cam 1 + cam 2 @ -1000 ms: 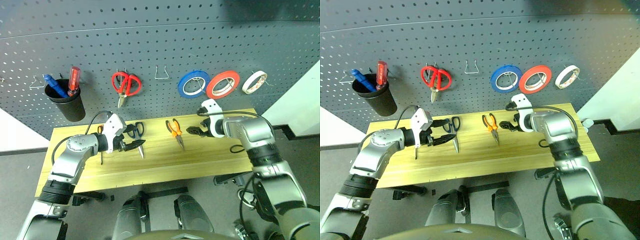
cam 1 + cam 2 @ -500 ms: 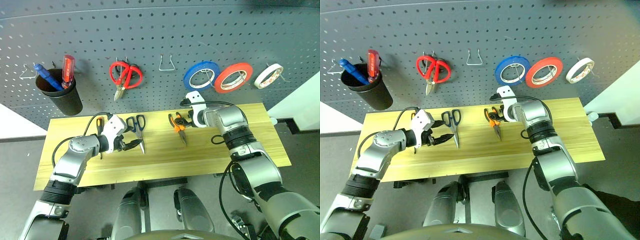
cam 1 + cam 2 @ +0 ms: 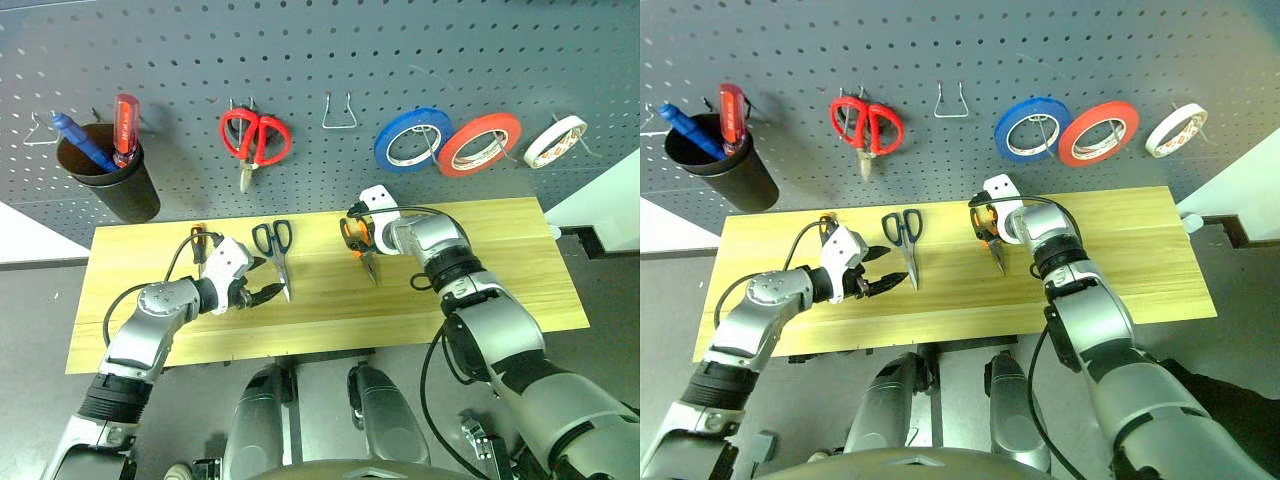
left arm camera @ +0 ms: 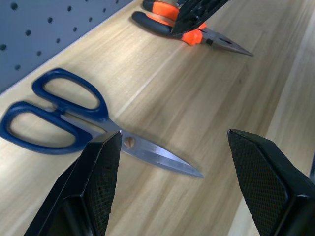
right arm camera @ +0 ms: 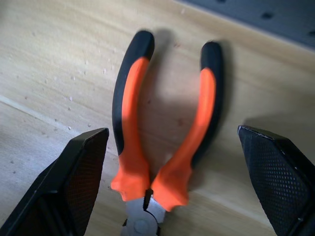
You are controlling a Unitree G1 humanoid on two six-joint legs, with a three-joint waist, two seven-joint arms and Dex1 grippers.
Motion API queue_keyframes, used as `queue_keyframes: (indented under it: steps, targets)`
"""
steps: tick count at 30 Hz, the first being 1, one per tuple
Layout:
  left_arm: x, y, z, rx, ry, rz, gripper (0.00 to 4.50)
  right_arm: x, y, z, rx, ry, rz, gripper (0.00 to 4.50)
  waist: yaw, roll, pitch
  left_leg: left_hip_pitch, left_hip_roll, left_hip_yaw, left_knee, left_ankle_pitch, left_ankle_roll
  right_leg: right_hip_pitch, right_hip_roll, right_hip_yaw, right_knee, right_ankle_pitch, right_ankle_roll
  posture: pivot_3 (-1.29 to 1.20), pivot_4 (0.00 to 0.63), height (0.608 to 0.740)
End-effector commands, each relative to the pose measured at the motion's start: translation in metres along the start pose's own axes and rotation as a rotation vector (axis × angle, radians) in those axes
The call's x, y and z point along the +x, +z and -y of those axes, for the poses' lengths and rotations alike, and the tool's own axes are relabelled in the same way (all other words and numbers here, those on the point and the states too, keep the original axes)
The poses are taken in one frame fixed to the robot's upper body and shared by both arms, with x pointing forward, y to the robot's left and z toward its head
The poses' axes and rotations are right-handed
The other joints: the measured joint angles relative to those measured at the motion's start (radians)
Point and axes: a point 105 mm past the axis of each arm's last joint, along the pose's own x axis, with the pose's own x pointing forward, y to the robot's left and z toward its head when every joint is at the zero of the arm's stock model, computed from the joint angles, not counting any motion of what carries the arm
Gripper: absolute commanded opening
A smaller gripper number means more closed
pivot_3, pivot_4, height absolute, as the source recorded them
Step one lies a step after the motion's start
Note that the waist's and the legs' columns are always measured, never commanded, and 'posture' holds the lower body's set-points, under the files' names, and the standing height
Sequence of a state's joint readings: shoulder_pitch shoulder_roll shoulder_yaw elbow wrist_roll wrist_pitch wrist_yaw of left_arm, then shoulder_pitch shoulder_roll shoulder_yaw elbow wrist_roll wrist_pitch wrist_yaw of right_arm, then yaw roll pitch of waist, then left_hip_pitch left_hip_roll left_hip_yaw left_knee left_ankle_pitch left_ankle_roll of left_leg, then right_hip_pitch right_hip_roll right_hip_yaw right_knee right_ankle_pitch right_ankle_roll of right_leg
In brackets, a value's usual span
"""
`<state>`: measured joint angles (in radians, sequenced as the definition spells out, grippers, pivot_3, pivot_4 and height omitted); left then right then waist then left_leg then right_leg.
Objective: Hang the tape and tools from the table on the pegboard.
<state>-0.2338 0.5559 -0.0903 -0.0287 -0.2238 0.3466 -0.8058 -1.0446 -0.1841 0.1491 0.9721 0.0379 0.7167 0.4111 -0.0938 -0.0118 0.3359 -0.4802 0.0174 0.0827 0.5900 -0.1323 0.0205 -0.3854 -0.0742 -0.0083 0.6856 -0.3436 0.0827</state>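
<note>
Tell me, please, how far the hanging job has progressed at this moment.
Done: the white tape roll hangs on the pegboard. In hand: the open right gripper is over the pliers, nothing gripped. Left: pliers, blue-handled scissors by the open left gripper and the small screwdriver lie on the table.

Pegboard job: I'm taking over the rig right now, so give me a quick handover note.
Left gripper: open, empty, by the blue scissors.
Right gripper: open, empty, straddling the pliers.
Done: white tape hangs on the pegboard.
Left: pliers, blue scissors and small screwdriver lie on the table; the wire hook is free.
</note>
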Motion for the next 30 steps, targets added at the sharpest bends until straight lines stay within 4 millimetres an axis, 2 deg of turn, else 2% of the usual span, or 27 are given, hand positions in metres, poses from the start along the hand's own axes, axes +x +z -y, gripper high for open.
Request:
queue_keyframes:
  steps: [1,14,17,22,26,30]
  targets:
    - [-0.006,0.007,0.000,0.029,0.011,0.017,3.62,0.002,0.006,-0.007,-0.001,0.010,0.003,4.37,0.000,0.000,0.000,0.000,0.000,0.001,0.000,0.000,0.000,0.000,-0.001,-0.001,0.000,0.000,0.000,-0.02,0.401,0.740]
    - [-0.010,0.006,-0.006,0.038,0.035,0.011,3.62,0.007,-0.009,-0.019,-0.061,0.016,-0.124,4.37,0.000,-0.001,0.001,0.000,0.000,0.004,-0.002,-0.002,-0.002,-0.003,-0.008,-0.009,0.001,0.000,0.000,-0.01,0.372,0.740]
    - [-0.010,0.006,-0.006,0.039,0.037,0.010,3.62,0.007,-0.011,-0.017,-0.069,0.006,-0.143,3.79,0.000,-0.001,0.000,0.000,0.000,0.004,-0.004,-0.002,-0.003,-0.004,-0.009,-0.010,0.000,0.000,0.000,-0.01,0.364,0.740]
    - [-0.010,0.005,-0.007,0.044,0.039,0.006,3.62,0.006,-0.015,-0.013,-0.079,-0.003,-0.165,2.37,-0.001,-0.001,0.000,0.001,0.000,0.006,-0.007,-0.002,-0.003,-0.004,-0.015,-0.023,-0.001,0.000,0.000,-0.01,0.347,0.740]
    - [-0.012,0.005,-0.009,0.045,0.037,0.007,3.62,0.001,-0.012,-0.013,-0.084,0.042,-0.165,2.28,0.000,-0.001,0.000,0.001,0.000,0.006,-0.009,0.000,-0.004,-0.004,-0.015,-0.024,-0.001,0.000,0.001,-0.01,0.325,0.740]
    - [-0.018,0.011,-0.004,0.039,0.007,0.048,3.62,-0.013,-0.004,-0.012,-0.088,0.136,-0.117,2.28,0.004,-0.002,-0.001,0.001,0.000,0.006,-0.010,0.000,-0.005,-0.005,-0.015,-0.025,-0.001,0.001,0.001,-0.02,0.293,0.740]
